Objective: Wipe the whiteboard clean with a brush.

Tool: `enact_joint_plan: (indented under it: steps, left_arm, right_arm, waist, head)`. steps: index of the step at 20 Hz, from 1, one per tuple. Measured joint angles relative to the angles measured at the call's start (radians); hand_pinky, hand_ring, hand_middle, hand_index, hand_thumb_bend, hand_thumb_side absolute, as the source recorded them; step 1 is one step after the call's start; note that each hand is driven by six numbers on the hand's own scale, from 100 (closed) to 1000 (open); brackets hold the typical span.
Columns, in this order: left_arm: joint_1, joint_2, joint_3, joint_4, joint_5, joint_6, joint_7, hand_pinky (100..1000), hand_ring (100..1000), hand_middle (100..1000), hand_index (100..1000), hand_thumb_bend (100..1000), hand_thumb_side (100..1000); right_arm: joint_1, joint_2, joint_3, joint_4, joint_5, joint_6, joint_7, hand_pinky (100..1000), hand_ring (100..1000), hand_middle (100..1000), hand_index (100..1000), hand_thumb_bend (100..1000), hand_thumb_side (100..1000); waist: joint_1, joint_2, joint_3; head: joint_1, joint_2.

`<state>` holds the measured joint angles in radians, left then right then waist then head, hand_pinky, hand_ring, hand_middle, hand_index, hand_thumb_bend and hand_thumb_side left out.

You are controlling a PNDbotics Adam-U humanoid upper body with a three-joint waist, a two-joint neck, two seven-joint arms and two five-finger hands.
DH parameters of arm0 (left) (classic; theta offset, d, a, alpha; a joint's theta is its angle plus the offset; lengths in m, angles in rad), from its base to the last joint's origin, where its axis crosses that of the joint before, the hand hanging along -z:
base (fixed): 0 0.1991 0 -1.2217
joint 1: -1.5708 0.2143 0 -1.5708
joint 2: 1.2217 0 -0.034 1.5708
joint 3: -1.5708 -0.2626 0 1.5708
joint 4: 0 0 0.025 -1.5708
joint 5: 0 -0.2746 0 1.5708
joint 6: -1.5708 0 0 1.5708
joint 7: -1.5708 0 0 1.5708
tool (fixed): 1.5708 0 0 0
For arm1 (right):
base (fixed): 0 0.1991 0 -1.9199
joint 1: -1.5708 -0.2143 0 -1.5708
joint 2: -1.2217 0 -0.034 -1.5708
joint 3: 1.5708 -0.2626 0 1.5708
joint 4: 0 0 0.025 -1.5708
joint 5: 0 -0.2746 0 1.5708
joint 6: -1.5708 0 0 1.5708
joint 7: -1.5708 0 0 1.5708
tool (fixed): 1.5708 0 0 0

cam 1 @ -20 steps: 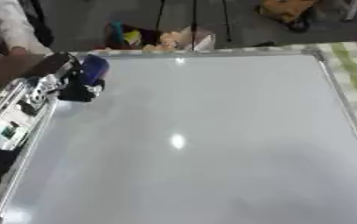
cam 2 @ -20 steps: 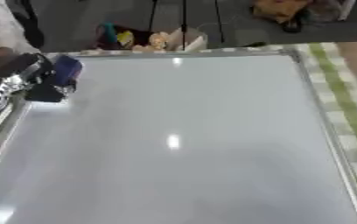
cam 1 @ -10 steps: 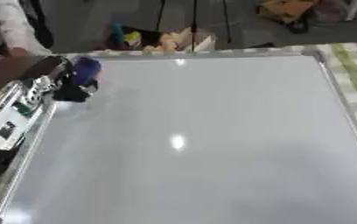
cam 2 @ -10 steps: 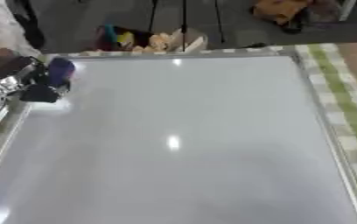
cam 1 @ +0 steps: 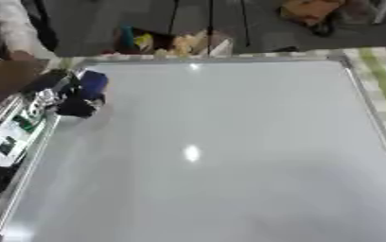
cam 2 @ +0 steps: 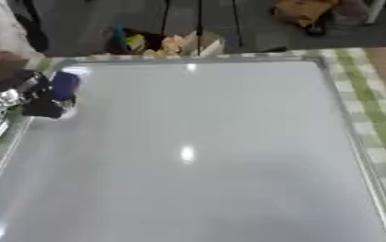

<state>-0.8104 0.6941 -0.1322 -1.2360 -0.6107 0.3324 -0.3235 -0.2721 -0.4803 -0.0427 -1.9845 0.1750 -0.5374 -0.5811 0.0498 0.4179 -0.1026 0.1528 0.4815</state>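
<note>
My left hand (cam 1: 74,100), black with silver joints, reaches in over the left edge of the large white, metal-framed whiteboard (cam 1: 229,156). Its fingers are curled round a small blue brush (cam 1: 91,83), held at the fingertips and touching the board's upper left corner. The board spreads away to my hand's right.

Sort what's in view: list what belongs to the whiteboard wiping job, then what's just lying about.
Part of the job:
- whiteboard
- blue brush
- left robot hand, curled round the brush at the board's far left corner

Just lying about:
- green checked cloth under the board's right edge
- colourful clutter on the floor beyond the board
</note>
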Motion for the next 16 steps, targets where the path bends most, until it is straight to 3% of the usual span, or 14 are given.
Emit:
enact_joint_plan:
  steps: [5, 6, 7, 16]
  left_arm:
    - [0.001, 0.000, -0.005, 0.017, -0.017, 0.000, -0.021, 413, 501, 450, 172, 174, 434]
    - [0.001, 0.000, -0.005, 0.020, -0.019, 0.000, -0.024, 416, 504, 452, 174, 201, 403]
    - [0.002, 0.000, -0.005, 0.024, -0.022, 0.001, -0.027, 418, 505, 453, 177, 169, 453]
    - [0.003, -0.001, -0.006, 0.036, -0.022, -0.012, -0.075, 443, 522, 463, 207, 122, 630]
  right_arm:
    - [0.000, 0.000, 0.000, 0.000, 0.000, -0.001, 0.000, 752, 699, 547, 788, 100, 825]
    - [0.000, 0.000, 0.000, 0.000, 0.000, -0.001, 0.000, 752, 699, 547, 788, 100, 825]
    - [0.000, 0.000, 0.000, 0.000, 0.000, -0.001, 0.000, 753, 699, 547, 788, 100, 825]
    - [0.000, 0.000, -0.002, 0.000, 0.000, -0.003, 0.001, 753, 700, 547, 788, 100, 823]
  waist:
    - [0.000, 0.000, 0.000]
    - [0.000, 0.000, 0.000]
    - [0.000, 0.000, 0.000]
    - [-0.001, 0.000, 0.002]
  head:
    - [-0.001, 0.000]
    - [-0.001, 0.000]
    - [-0.001, 0.000]
    - [0.002, 0.001]
